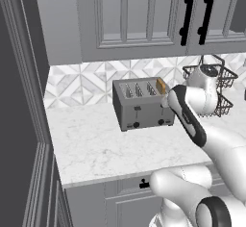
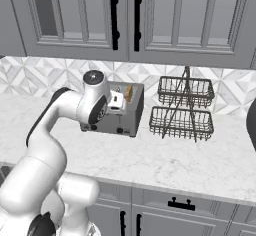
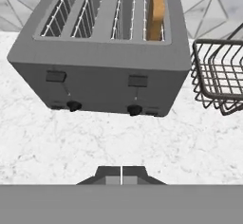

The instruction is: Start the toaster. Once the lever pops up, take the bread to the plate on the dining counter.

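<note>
The grey four-slot toaster [image 3: 104, 61] stands on the white marble worktop [image 1: 96, 144] against the tiled backsplash. A golden bread [image 3: 155, 12] slice stands upright in its rightmost slot, sticking out of the top [image 1: 161, 85] [image 2: 129, 93]. The right-hand lever [image 3: 137, 81] sits high in its slot, level with the left tab [image 3: 56, 76]. My gripper [image 3: 122, 174] is shut with nothing between its fingers. It hovers in front of and slightly above the toaster's front face [image 2: 120, 105], apart from the lever. The plate and the dining counter are out of view.
A two-tier dark wire basket rack [image 2: 182, 107] [image 3: 220, 76] stands just right of the toaster. Grey upper cabinets [image 1: 144, 14] hang overhead. A tall dark panel [image 1: 19, 101] closes the worktop's left end. Bare marble lies in front of the toaster.
</note>
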